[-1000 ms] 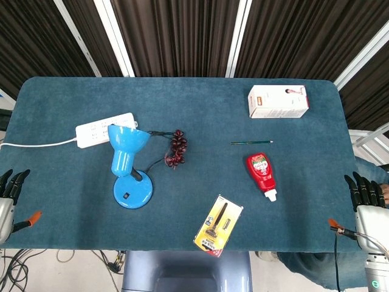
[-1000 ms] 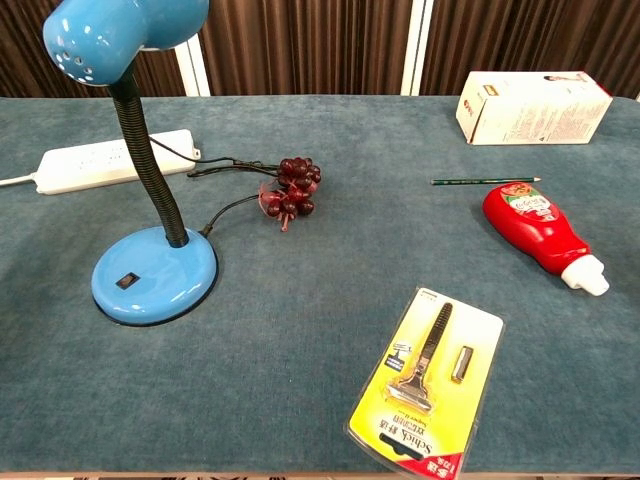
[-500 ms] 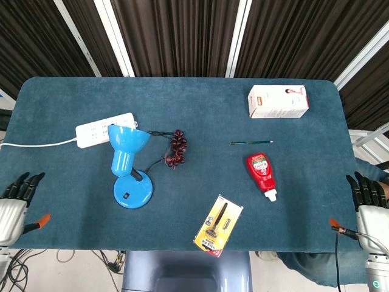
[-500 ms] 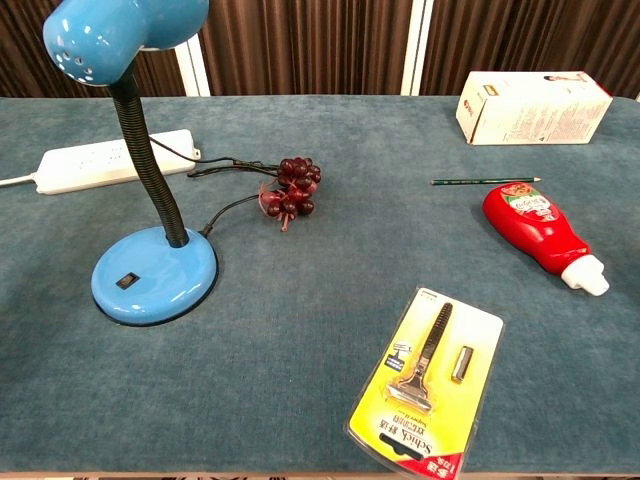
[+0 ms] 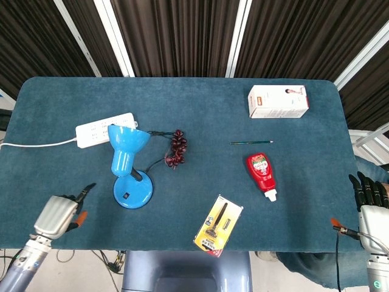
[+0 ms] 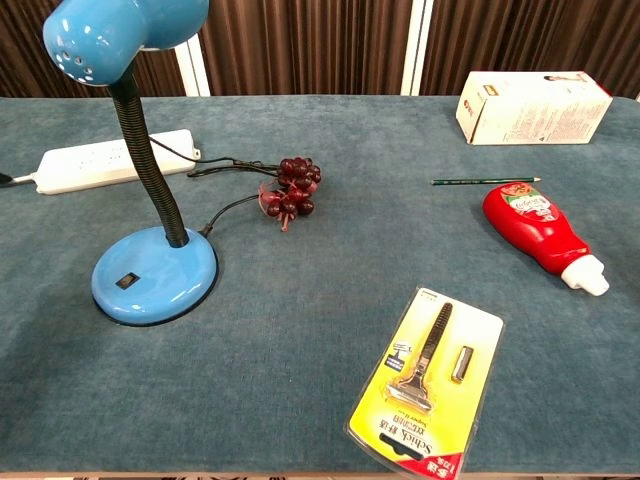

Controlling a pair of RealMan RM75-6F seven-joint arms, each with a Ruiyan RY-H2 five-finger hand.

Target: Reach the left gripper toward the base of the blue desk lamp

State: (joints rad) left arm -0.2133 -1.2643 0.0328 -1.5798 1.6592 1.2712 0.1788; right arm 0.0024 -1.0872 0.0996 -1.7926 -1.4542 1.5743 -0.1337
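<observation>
The blue desk lamp stands left of the table's middle, its round base (image 5: 132, 191) (image 6: 154, 273) flat on the cloth and its shade (image 5: 127, 141) tilted up on a black gooseneck. My left hand (image 5: 61, 210) hovers over the front left of the table, a hand's width left of the base, fingers apart and pointing at it, holding nothing. My right hand (image 5: 368, 204) hangs off the table's right edge, fingers straight and empty. Only a dark fingertip of the left hand shows in the chest view, at its left edge.
A white power strip (image 5: 104, 129) lies behind the lamp, with a dark red berry bunch (image 5: 177, 148) on the lamp's cord. A razor pack (image 5: 219, 222) sits front centre. A ketchup bottle (image 5: 261, 172), a pencil (image 5: 251, 142) and a white box (image 5: 278, 101) lie to the right.
My left hand has come in from the table's left edge, moving right over the cloth toward the lamp base. The right hand has barely moved.
</observation>
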